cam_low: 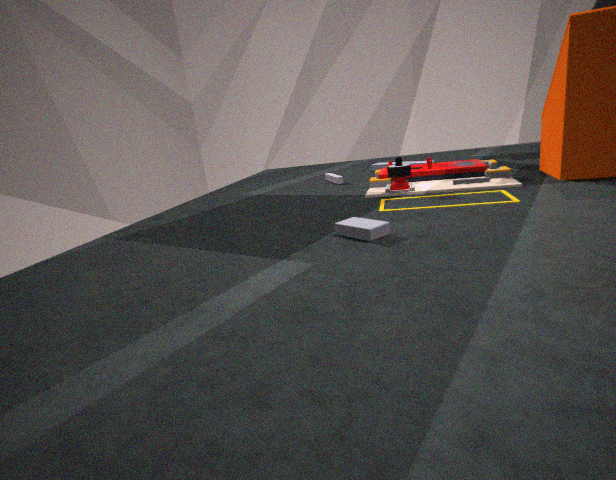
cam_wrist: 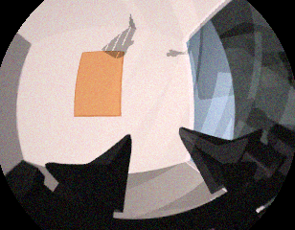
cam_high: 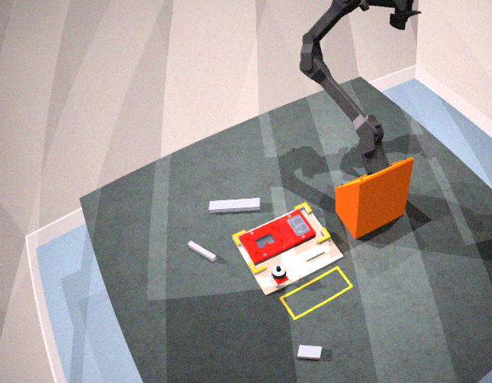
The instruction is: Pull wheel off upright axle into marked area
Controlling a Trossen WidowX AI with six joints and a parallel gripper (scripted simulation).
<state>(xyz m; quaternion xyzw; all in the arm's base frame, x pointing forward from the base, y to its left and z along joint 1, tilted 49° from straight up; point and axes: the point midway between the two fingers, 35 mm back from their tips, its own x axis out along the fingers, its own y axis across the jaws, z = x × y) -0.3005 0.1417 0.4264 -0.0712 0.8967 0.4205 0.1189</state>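
Note:
The wheel (cam_high: 283,272) (cam_low: 405,169), a small disc with a white top face and black rim, sits on the upright axle above a red stand (cam_high: 281,281) (cam_low: 400,183) at the near left corner of the pale board. The black axle tip (cam_high: 278,267) (cam_low: 398,160) shows above it. The marked area is a yellow outline (cam_high: 295,317) (cam_low: 449,205) on the table beside the board, with nothing inside. My gripper (cam_wrist: 155,134) is open and empty, fingers apart in the wrist view. It is high above the table at the upper right of the top view, far from the wheel, and faces the wall.
A pale board (cam_high: 295,267) carries a red plate (cam_high: 279,238) (cam_low: 442,168) between yellow corner pieces. An orange upright block (cam_high: 380,202) (cam_low: 592,98) stands between the board and the arm's base. White blocks (cam_high: 234,205) (cam_high: 201,250) (cam_high: 309,352) (cam_low: 362,228) lie around them.

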